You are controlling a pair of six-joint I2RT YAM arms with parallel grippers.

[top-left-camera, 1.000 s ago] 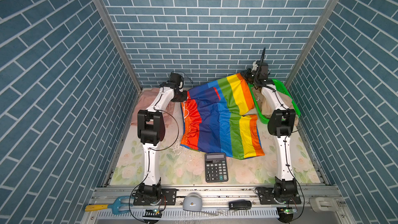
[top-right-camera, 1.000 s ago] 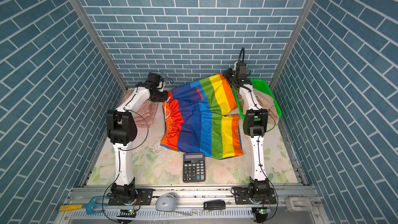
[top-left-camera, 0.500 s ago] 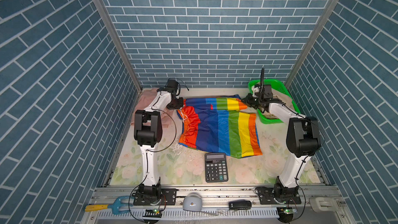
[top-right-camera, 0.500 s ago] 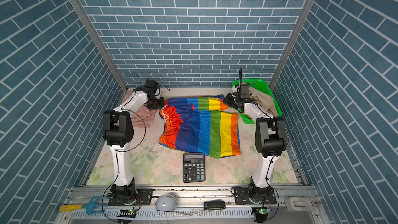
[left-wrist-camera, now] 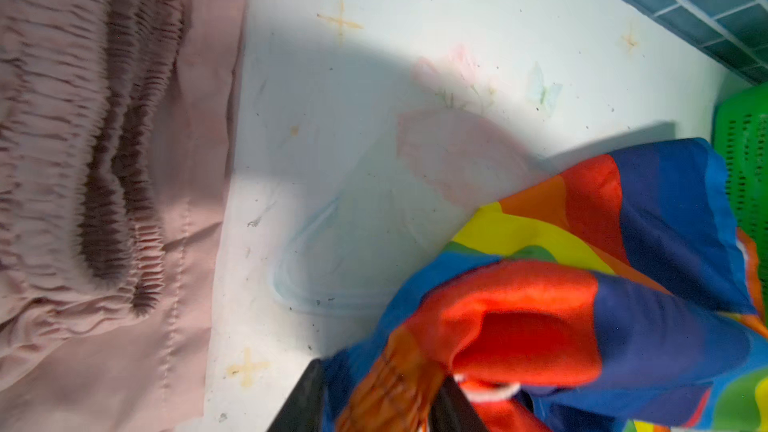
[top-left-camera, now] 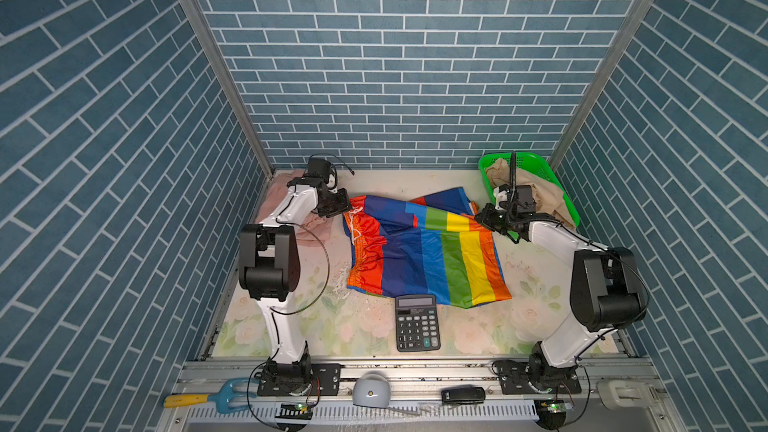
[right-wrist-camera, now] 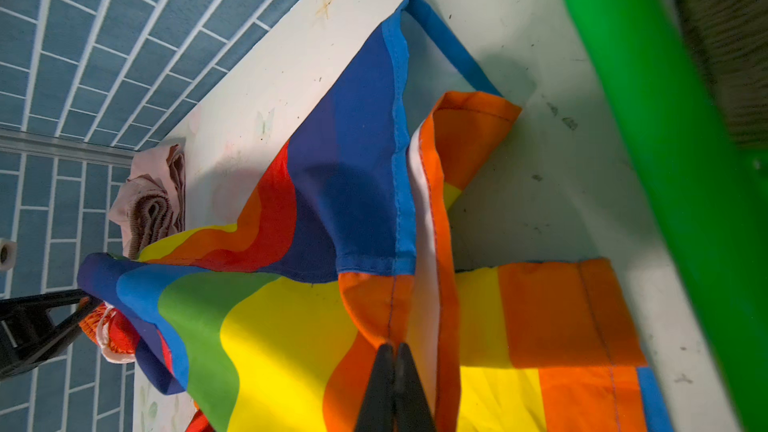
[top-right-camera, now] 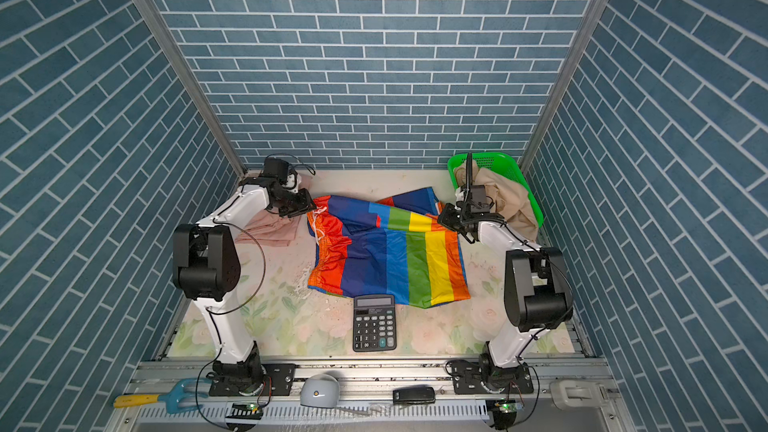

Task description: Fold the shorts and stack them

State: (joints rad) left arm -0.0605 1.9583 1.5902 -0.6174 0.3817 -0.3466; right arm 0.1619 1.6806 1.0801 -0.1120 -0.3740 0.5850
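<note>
**Work table [top-left-camera: 353, 328] seen from above, with both wrist views.** The rainbow shorts [top-left-camera: 424, 251] lie spread across the middle of the table, their stripes running front to back. The gathered orange waist and its white cord point left and the leg hems point right. The far leg is rumpled and partly doubled over itself.

The left gripper [top-left-camera: 338, 206] sits at the far corner of the waist. In the left wrist view its jaws stand apart, with the bunched orange waistband lying between them. The right gripper [top-left-camera: 478, 218] is at the far right edge of the rainbow shorts, just beside the basket [top-left-camera: 534, 158]. In the right wrist view its jaws are pressed together on the orange hem, pinching the cloth.

The pink shorts [top-right-camera: 270, 228] lie in flat layers at the far left of the table, partly under the left arm. A strip of bare table separates them from the rainbow pair. The beige shorts [top-left-camera: 540, 191] are heaped in the green basket in the far right corner and spill over its near rim.

A black calculator [top-left-camera: 417, 322] lies at the front centre — its far edge meets the near hem of the rainbow shorts. Neither top view shows whether it rests on the cloth or only beside it.
</note>
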